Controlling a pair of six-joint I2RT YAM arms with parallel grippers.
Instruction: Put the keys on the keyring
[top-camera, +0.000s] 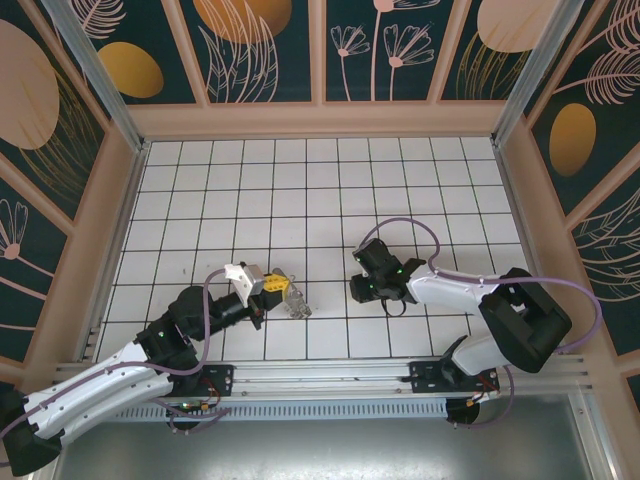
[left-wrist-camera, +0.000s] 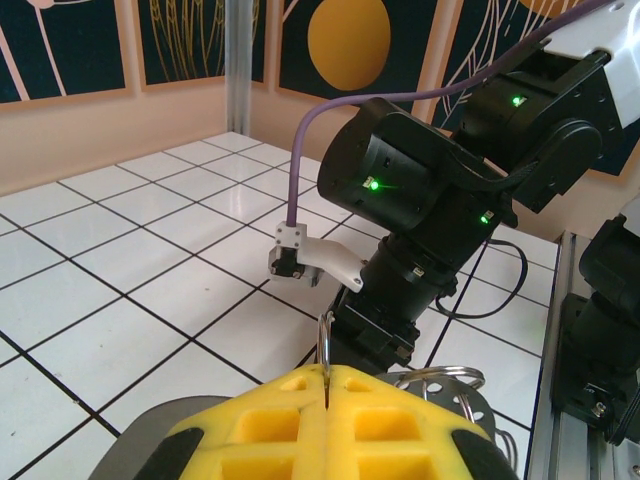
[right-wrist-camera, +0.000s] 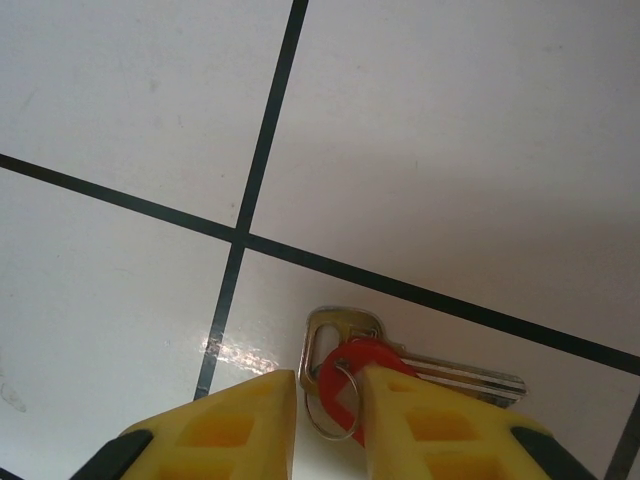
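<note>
My left gripper (top-camera: 283, 288) hovers well above the tiled floor left of centre. Its yellow fingers (left-wrist-camera: 290, 420) are shut on a thin metal ring of the keyring (left-wrist-camera: 326, 340), which stands upright out of the fingertips. More silver loops (left-wrist-camera: 440, 378) hang to the right, and the bunch dangles at the gripper's tip (top-camera: 298, 305). My right gripper (top-camera: 362, 291) points down at the floor close by. Its yellow fingers stand slightly apart on either side of the keys (right-wrist-camera: 345, 365), a red key head with a small ring on a silver key (right-wrist-camera: 455, 375) lying flat on the tile.
The right arm's black wrist (left-wrist-camera: 410, 250) and purple cable (left-wrist-camera: 300, 150) loom right in front of my left gripper. Wooden walls (top-camera: 320, 120) fence the white tiled floor (top-camera: 300, 190). A metal rail (top-camera: 330, 375) runs along the near edge.
</note>
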